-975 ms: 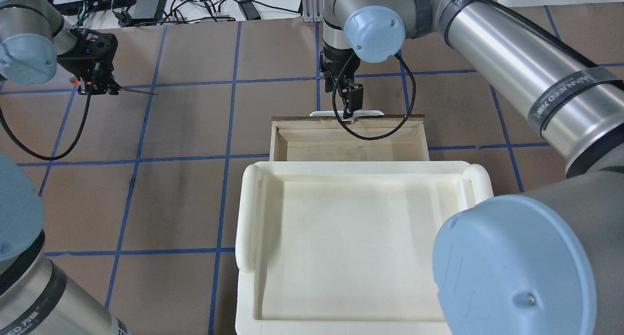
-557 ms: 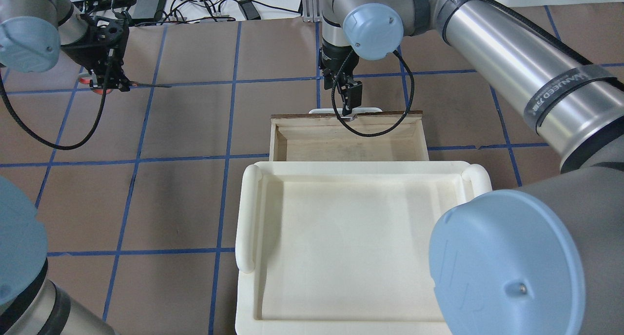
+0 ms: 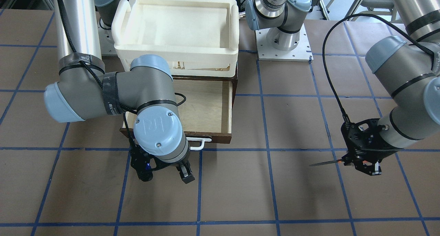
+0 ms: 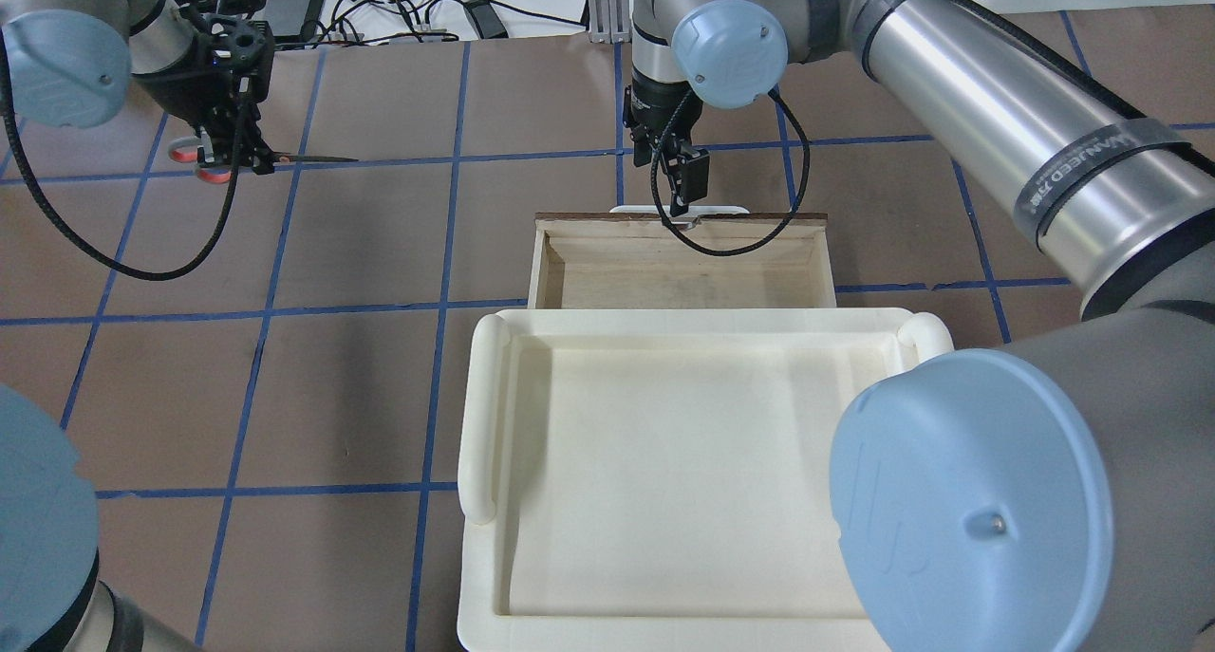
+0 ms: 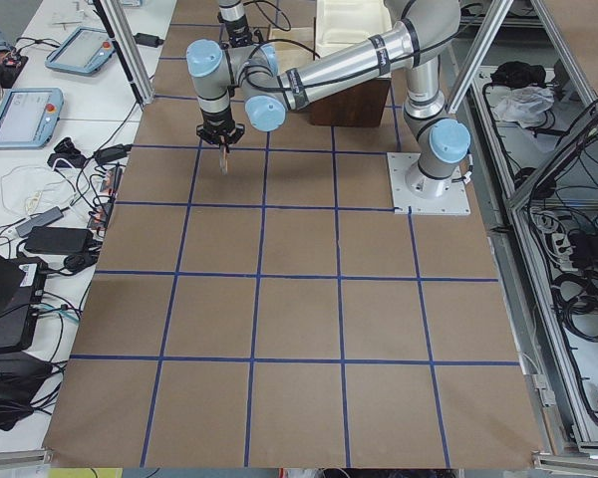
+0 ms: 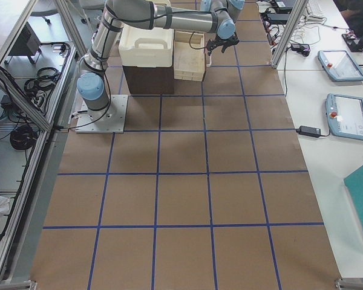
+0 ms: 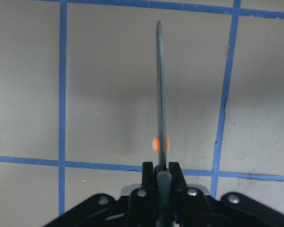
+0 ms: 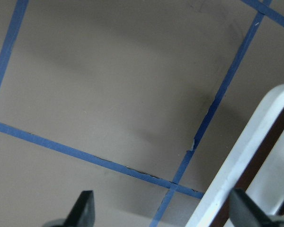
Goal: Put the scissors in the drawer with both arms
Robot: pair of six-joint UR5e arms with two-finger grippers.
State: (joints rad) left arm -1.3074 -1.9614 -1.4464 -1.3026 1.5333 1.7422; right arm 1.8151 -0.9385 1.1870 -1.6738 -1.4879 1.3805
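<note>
- L gripper [image 4: 233, 154] was clamped on the scissors [image 4: 302, 159] at the handles, blades level, pointing twd the drawer, well apart from it.
- Drawer [image 4: 543, 272] was being pulled out; white tray [image 4: 484, 424] sat above, nearer the robot.
- R gripper [image 3: 166, 174] was spread wide, empty, one finger hooked behind the handle [image 3: 201, 145], drawing the drawer out.
- Step: prob. carrying scissors over. Next: L arm to cross, lower into drawer, let go.
- Count: 1 scissors, 1 drawer, 1 tray, 2 arms.

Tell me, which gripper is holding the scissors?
The left gripper: it is shut on the scissors, blades sticking out. The right gripper is open and empty.
</note>
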